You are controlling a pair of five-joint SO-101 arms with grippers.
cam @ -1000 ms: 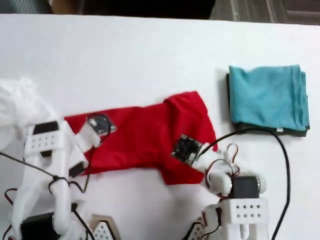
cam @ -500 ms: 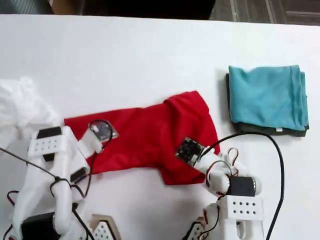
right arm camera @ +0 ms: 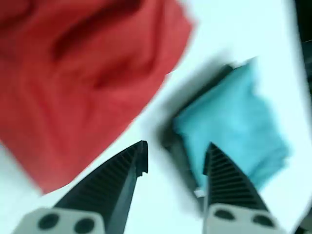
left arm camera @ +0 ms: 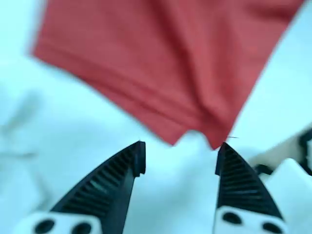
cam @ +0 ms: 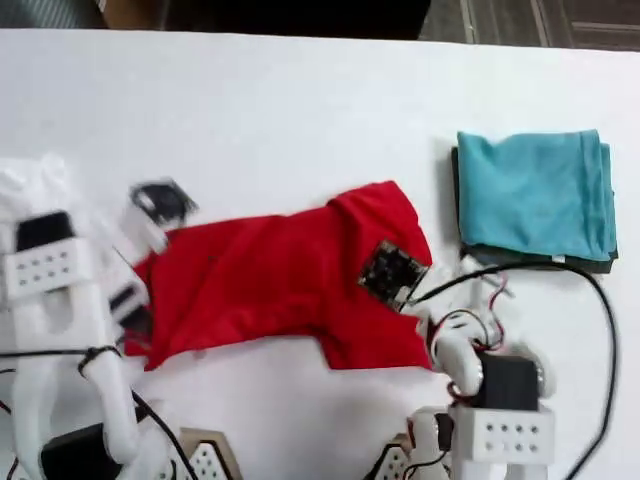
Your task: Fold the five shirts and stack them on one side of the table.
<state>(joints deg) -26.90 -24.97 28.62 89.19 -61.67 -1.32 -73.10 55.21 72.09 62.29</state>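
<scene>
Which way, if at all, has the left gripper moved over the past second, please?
Yes. In the high view, the left gripper has moved away from the teal stack, from over the red shirt's left end toward the table's far-left side.

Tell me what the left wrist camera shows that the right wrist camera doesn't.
Left wrist view alone: the hemmed edge and corner of the red fabric shirt, lying just ahead of the open left gripper.

Right wrist view alone: the folded teal shirt resting on a dark folded garment, ahead of the open right gripper and beside a bunched part of the red shirt.

Shared: the red shirt, the white table, and a pair of black ridged fingers spread apart in the foreground.
</scene>
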